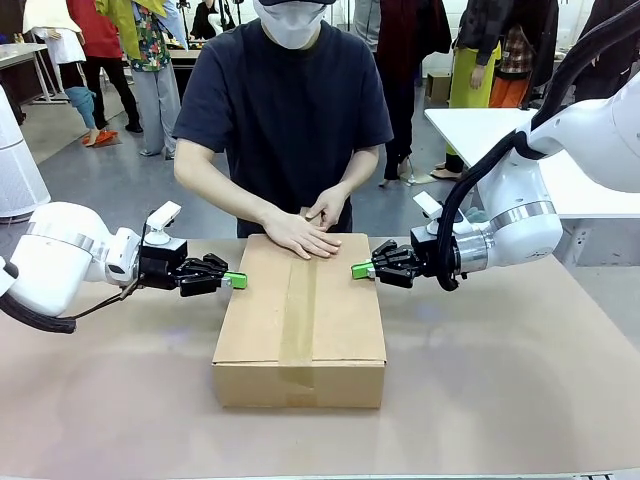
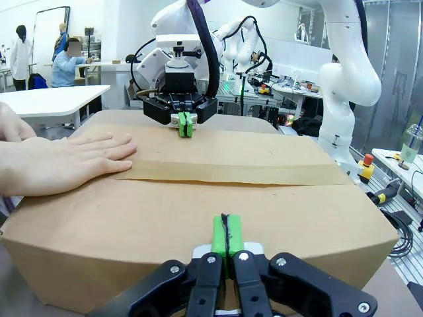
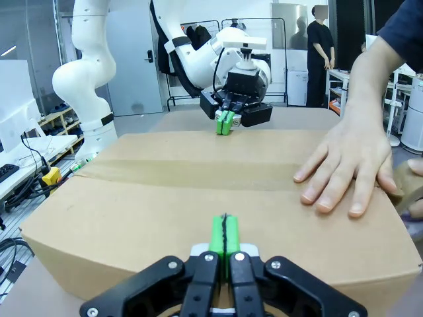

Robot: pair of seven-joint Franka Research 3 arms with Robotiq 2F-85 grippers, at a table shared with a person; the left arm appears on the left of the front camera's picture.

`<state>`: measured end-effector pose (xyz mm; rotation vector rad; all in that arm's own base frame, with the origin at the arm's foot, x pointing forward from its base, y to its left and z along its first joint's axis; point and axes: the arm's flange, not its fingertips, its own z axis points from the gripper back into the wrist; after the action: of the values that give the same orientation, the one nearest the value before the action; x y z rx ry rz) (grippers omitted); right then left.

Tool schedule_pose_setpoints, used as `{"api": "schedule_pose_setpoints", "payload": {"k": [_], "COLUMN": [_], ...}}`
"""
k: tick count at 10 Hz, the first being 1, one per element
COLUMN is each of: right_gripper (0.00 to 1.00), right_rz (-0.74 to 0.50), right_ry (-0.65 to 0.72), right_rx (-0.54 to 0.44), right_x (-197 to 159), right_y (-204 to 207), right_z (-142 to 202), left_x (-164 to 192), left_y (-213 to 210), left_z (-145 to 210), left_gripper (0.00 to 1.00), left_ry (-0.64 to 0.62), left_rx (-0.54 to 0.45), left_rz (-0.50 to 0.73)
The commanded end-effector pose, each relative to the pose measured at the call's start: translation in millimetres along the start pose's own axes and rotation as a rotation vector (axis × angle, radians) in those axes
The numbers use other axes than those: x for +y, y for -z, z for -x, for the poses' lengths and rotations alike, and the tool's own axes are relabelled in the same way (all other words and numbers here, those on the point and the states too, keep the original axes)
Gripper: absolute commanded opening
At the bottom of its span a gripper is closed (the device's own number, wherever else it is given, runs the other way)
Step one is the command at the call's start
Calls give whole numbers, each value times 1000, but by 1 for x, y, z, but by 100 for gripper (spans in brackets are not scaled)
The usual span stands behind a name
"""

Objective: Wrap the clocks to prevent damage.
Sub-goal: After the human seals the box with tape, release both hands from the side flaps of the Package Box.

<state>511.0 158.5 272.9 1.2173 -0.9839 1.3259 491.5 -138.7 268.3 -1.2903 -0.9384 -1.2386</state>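
**Box closed and being taped, both robot hands reaching just over its top edges**

Brown paper is covering the surface (image 1: pixel 520 400), and busy lab space with other people and white tables is stretching behind the person at the far side. A closed cardboard box (image 1: pixel 300 330) is sitting at the middle of the surface, with a strip of brown tape (image 1: pixel 298 310) running down its top seam from 12 o'clock to 6 o'clock.

No clocks are showing; whether they are lying inside the box cannot be told from these pictures. Judging by the shut flaps and the tape, the packing is looking nearly finished, with the sealing being the step in hand.

The left hand (image 1: pixel 234 281) is sitting at the box's 9 o'clock side, its green pads pressed together and gripping nothing, tips at or touching the upper edge. The right hand (image 1: pixel 362 270) is mirroring it at 3 o'clock, fingers likewise together and empty. Both seem to be steadying the box rather than holding it.

The person's hand (image 1: pixel 300 236) is lying flat on the top at 12 o'clock, while the person's other hand (image 1: pixel 325 210) is working just beside it at the far edge, apparently holding a tape roll (image 3: pixel 408 188). What is probably left is finishing that far end.
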Motion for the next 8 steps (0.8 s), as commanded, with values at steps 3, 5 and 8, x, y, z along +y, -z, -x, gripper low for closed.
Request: {"api": "schedule_pose_setpoints", "payload": {"k": [3,5,8], "right_gripper": [1,1,1], "right_rz": [3,3,3], "right_ry": [5,5,5], "right_rx": [9,9,9], "right_x": [0,0,0], "right_y": [3,3,3], "right_z": [3,3,3], "left_x": [0,0,0], "left_y": [0,0,0], "left_z": [2,2,2], "left_gripper": [1,1,1], "left_ry": [-1,-1,-1], "left_rx": [8,8,8], "left_rz": [-6,-6,-6]}}
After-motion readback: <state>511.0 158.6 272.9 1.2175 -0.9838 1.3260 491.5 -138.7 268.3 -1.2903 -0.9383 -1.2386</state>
